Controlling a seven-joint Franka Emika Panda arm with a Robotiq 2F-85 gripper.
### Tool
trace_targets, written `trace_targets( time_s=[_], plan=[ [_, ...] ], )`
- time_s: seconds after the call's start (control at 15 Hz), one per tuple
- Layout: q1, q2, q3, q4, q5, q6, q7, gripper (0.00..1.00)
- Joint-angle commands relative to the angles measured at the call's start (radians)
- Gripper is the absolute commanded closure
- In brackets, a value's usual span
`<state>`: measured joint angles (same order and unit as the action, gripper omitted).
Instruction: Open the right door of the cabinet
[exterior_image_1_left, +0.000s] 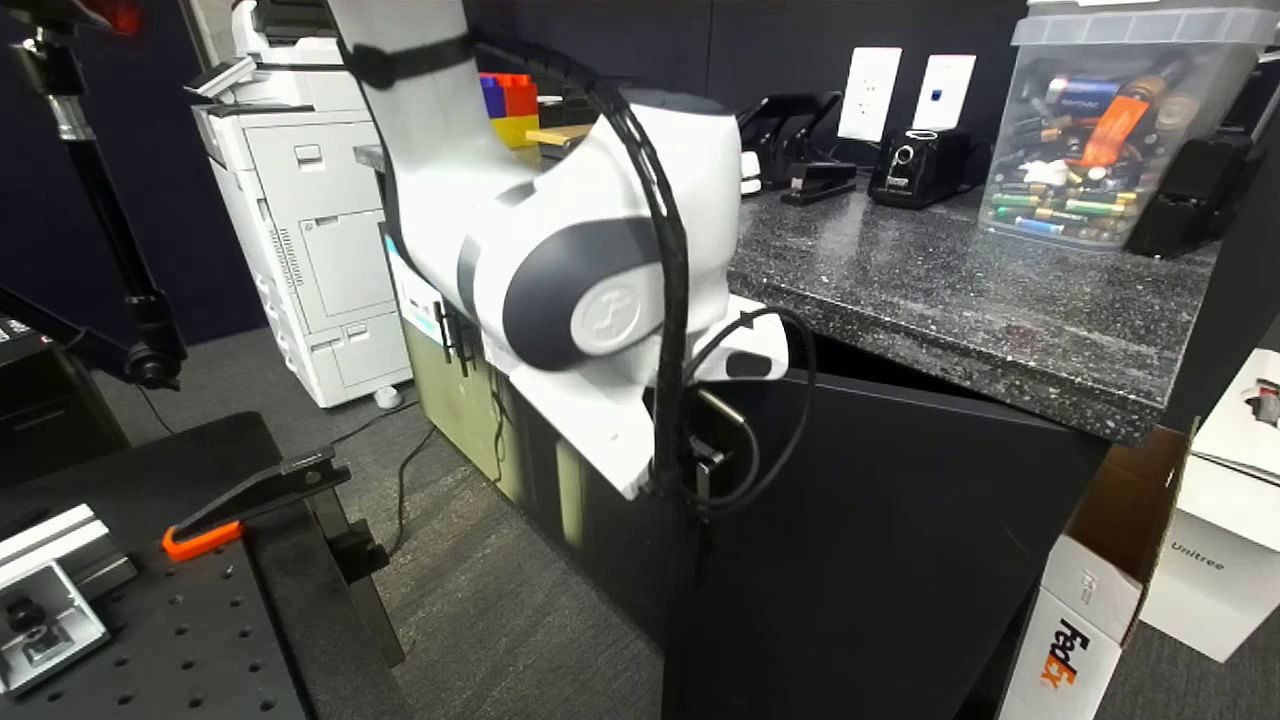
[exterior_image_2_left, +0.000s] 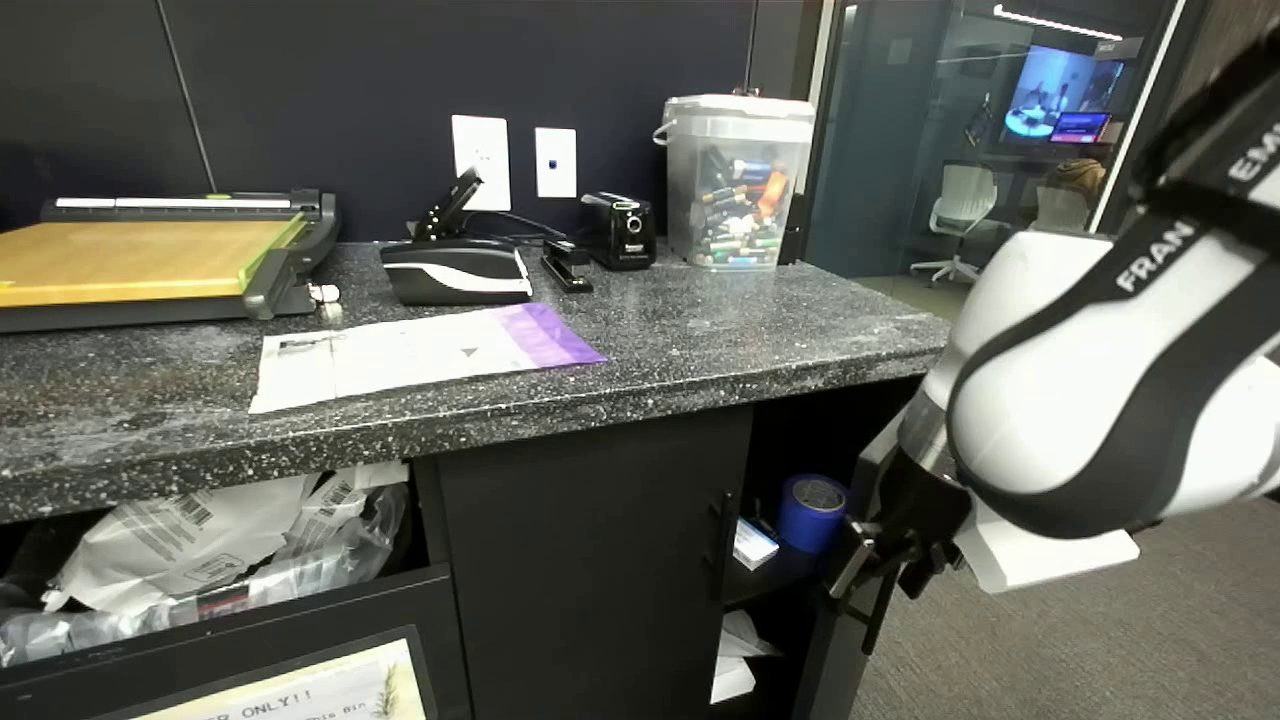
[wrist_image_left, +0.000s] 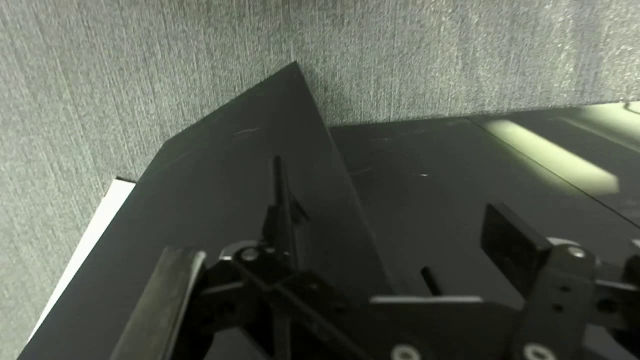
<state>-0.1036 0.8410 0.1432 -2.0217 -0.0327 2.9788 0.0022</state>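
Note:
The right door (exterior_image_1_left: 870, 540) of the black cabinet (exterior_image_2_left: 590, 433) stands swung outward, its free edge away from the cabinet front. Behind it, shelves show in an exterior view. In the wrist view the right door (wrist_image_left: 235, 150) slants up from the lower left, with its bar handle (wrist_image_left: 279, 182) upright. My gripper (wrist_image_left: 392, 232) is open, with a wide gap between its fingers. Its left finger overlaps the handle; I cannot tell whether they touch. An exterior view puts the gripper (exterior_image_2_left: 890, 570) at the door's free edge. The arm largely hides it in an exterior view.
The left door (exterior_image_2_left: 600, 560) is flush in the cabinet, its handle (exterior_image_2_left: 722, 545) sticking out. On the inner shelf sits a blue tape roll (exterior_image_2_left: 812, 512). Cardboard boxes (exterior_image_1_left: 1060, 640) stand beside the open door. A black perforated table (exterior_image_1_left: 190, 640) faces the cabinet across the carpet.

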Motion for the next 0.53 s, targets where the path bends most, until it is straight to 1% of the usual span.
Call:
trace_targets(
  time_s=[0.0,0.07,0.13,0.2,0.47],
  plan=[
    [0.050,-0.123,0.012,0.008,0.094,-0.276,0.068,0.00],
    [0.051,-0.065,-0.009,0.012,0.075,-0.160,0.022,0.00],
    [0.065,-0.092,-0.008,0.016,0.091,-0.220,0.035,0.00],
    [0.074,-0.111,-0.009,0.016,0.097,-0.248,0.044,0.00],
    [0.074,-0.114,-0.010,0.013,0.103,-0.259,0.049,0.00]
  ],
)
